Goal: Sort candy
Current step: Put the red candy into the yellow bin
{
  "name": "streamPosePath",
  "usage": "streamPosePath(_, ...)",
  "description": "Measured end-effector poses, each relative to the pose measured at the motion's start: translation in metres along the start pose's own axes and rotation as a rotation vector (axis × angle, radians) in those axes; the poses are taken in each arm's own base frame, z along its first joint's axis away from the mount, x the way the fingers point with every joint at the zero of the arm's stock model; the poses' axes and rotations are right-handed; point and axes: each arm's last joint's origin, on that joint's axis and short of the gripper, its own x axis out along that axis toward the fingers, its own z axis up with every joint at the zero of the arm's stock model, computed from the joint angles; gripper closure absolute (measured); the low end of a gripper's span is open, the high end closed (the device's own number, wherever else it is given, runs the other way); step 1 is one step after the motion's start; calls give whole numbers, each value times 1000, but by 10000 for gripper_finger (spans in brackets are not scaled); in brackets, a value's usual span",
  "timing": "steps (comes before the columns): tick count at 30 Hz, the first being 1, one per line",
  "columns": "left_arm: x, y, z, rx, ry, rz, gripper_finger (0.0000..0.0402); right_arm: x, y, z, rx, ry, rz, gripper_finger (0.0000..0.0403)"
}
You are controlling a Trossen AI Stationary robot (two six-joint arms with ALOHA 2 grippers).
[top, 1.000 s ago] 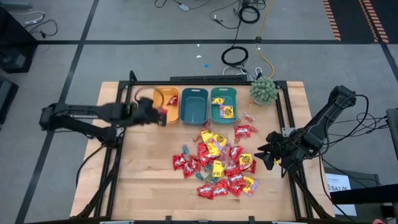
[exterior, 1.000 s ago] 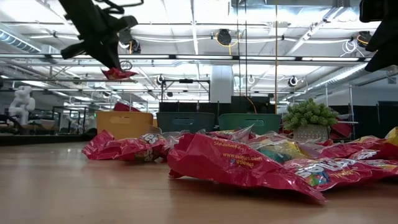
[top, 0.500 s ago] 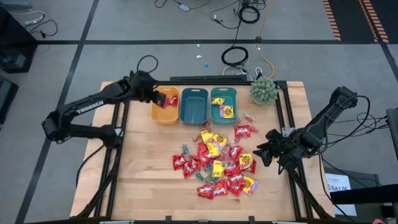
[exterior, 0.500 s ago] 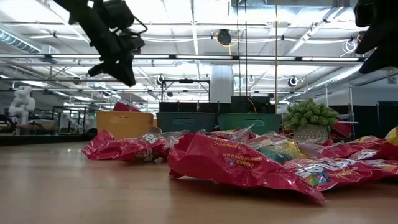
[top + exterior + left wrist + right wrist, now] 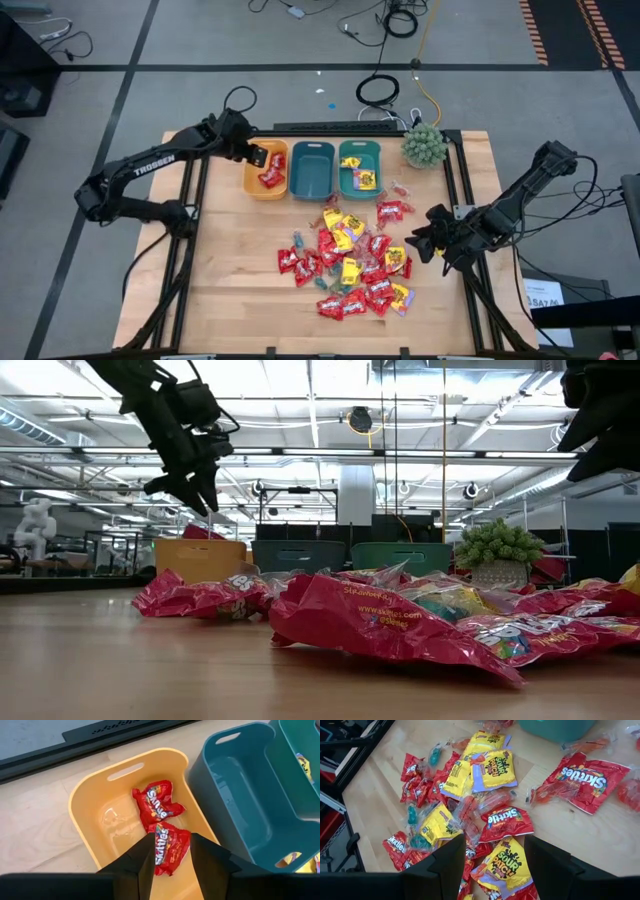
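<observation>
The candy (image 5: pixel 350 260) lies in a loose pile of red and yellow packets and small wrapped pieces at the table's middle. Two red packets (image 5: pixel 156 805) (image 5: pixel 170 845) lie flat on the floor of the orange bin (image 5: pixel 80 800). My left gripper (image 5: pixel 258 157) hangs open just above that bin, its fingers (image 5: pixel 142 865) well above the nearer packet without touching it. My right gripper (image 5: pixel 432 240) hovers open at the pile's right side, and the right wrist view looks down on the pile (image 5: pixel 485 785).
Three bins stand in a row at the far edge: orange (image 5: pixel 266 168), dark teal (image 5: pixel 311 170), and green-teal (image 5: pixel 359 165) holding two yellow packets. A green spiky plant (image 5: pixel 424 145) stands at the far right corner. Bare wood lies left of and in front of the pile.
My left gripper has swung with a red packet toward the table's far edge, over the orange bin, turning as it went. It has opened and let go. The packet has dropped into the orange bin beside the one lying there.
</observation>
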Motion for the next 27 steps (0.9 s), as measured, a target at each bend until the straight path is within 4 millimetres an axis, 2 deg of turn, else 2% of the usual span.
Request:
streamPosePath(11, -3, -7, -4, -55, 7, -28, 270, 0, 0, 0, -7, 1, -2, 209)
streamPosePath(19, -16, -36, -20, -40, 12, -123, 269, 0, 0, 0, -9, 9, -3, 209)
streamPosePath(27, -30, -78, -53, -67, 45, -201, 269, 0, 0, 0, -35, 11, -2, 209)
